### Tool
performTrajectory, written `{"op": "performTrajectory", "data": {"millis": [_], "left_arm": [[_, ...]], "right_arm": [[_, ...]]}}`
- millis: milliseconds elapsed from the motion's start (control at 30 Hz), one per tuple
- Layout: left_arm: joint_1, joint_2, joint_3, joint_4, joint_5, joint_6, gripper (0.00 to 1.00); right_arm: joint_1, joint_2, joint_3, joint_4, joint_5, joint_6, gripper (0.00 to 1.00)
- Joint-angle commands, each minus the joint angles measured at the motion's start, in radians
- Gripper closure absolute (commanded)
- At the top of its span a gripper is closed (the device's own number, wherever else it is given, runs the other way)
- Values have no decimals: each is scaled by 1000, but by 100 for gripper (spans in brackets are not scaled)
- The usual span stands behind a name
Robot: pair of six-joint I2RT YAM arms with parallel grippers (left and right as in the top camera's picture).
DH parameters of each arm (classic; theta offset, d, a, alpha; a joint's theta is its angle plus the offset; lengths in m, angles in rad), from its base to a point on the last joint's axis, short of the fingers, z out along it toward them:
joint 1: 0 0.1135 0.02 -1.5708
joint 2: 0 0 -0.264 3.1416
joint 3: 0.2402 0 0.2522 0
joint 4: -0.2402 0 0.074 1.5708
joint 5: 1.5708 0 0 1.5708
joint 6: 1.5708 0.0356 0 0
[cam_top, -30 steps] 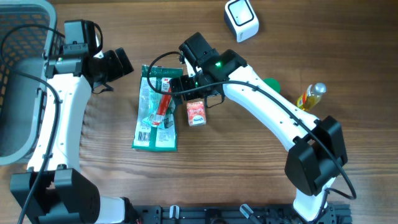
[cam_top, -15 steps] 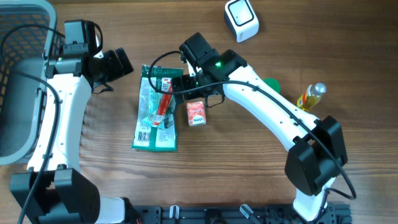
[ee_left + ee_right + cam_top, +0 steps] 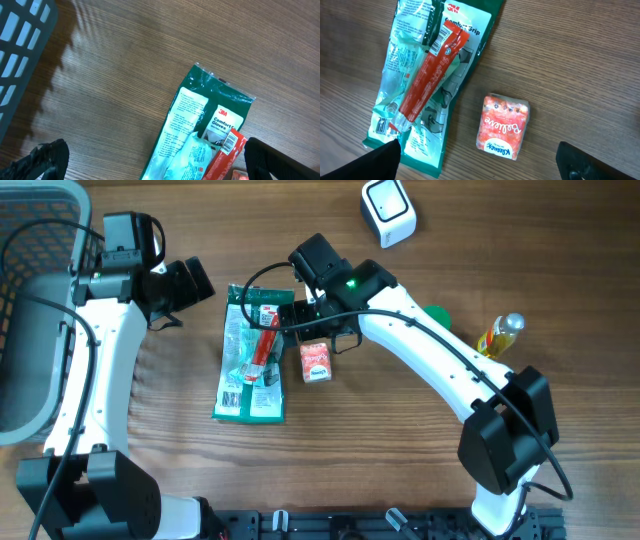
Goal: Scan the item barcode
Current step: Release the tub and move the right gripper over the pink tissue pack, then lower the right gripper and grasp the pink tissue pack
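1. Nothing has moved: right gripper (image 3: 318, 330) and left gripper (image 3: 190, 285) hang wide open, empty.
2. Red sachet (image 3: 427, 72) lies across the green glove packet (image 3: 415, 30).
3. Probably light, limp, slick; pinch mid-length, barcode end exposed.

I see a matt, wood-grain tabletop (image 3: 125, 75), a glossy crinkled plastic glove packet (image 3: 400, 65), a shiny red wrapper (image 3: 427, 75) and a smooth film tissue pack (image 3: 502, 125).

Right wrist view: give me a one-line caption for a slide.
Open right gripper hovers over a red stick pack lying on a green glove package, orange tissue pack beside it.
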Motion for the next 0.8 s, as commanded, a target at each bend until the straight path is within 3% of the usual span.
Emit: {"op": "performTrajectory", "data": {"millis": [0,500,533,700,767], "left_arm": [[3,-9,11,2,8,1,0],[3,-9,11,2,8,1,0],[3,-9,11,2,8,1,0],[3,-9,11,2,8,1,0],[3,-9,11,2,8,1,0]], "right_arm": [[-2,-2,-11,-8,22,5,3],[-2,-2,-11,-66,51,33,10],[-2,-2,-11,-65,50,33,1],[-2,-2,-11,-61,47,33,0],[-2,-2,-11,-71,47,34,9]]}}
